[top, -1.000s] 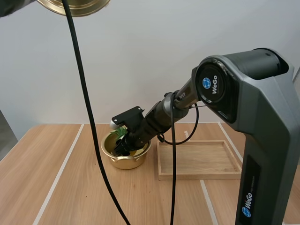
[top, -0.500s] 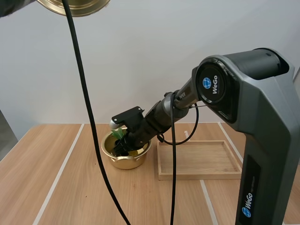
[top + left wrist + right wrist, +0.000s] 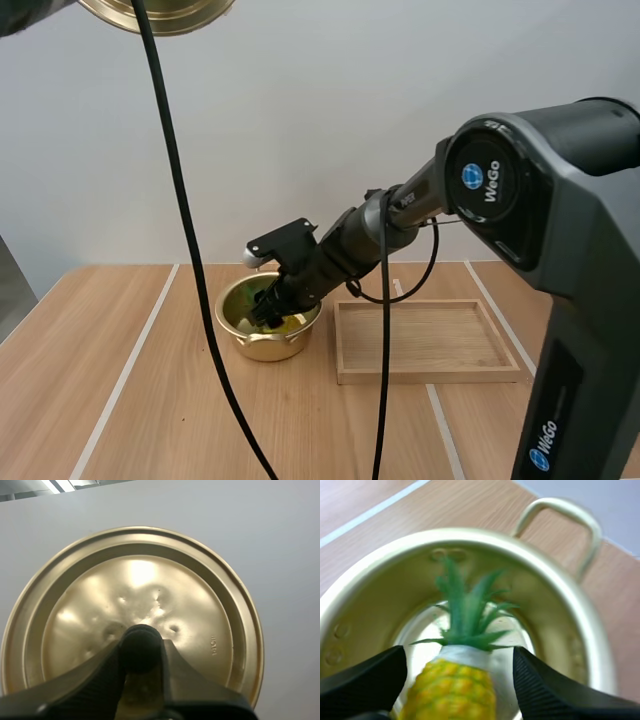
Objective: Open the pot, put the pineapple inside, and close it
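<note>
Fingers of the right gripper [image 3: 455,685] stand released, one on either side of the pineapple [image 3: 451,692], with a sliver of pot floor showing between the fruit and one finger. The right wrist view makes this plain. From the high view the same gripper [image 3: 268,308] is a dark mass dipped into the pot's mouth. The pineapple lies inside the pot [image 3: 560,580], its green crown pointing away from the fingers. The left gripper [image 3: 141,655] is clenched on the black knob [image 3: 141,642] of the lid [image 3: 150,575]. In the high view the lid hangs high over the table's left side, well apart from the pot. A wooden tray [image 3: 425,375] sits just right of the pot, and the table [image 3: 120,400] spreads wide to the left and on the near side.
</note>
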`<control>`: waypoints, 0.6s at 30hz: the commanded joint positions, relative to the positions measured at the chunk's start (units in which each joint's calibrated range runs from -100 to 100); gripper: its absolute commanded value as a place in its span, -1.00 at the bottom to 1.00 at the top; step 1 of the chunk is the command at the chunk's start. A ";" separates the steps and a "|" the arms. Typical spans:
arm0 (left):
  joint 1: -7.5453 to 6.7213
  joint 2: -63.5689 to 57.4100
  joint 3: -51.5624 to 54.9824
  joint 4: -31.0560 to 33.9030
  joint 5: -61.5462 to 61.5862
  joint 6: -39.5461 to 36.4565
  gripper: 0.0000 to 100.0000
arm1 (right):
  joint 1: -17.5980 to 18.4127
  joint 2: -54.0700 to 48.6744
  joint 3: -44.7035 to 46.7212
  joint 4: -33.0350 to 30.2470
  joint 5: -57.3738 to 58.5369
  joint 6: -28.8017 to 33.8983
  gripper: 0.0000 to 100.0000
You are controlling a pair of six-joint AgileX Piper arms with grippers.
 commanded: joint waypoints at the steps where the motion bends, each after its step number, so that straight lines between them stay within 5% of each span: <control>1: 0.00 -0.32 -0.26 0.01 -1.40 -0.35 -1.00 | -0.26 -4.94 0.62 -0.95 -0.80 0.46 1.00; 18: 0.00 -0.32 -0.26 0.01 -1.40 -0.35 -1.00 | -0.34 -20.73 -2.09 -0.94 -2.50 0.46 1.00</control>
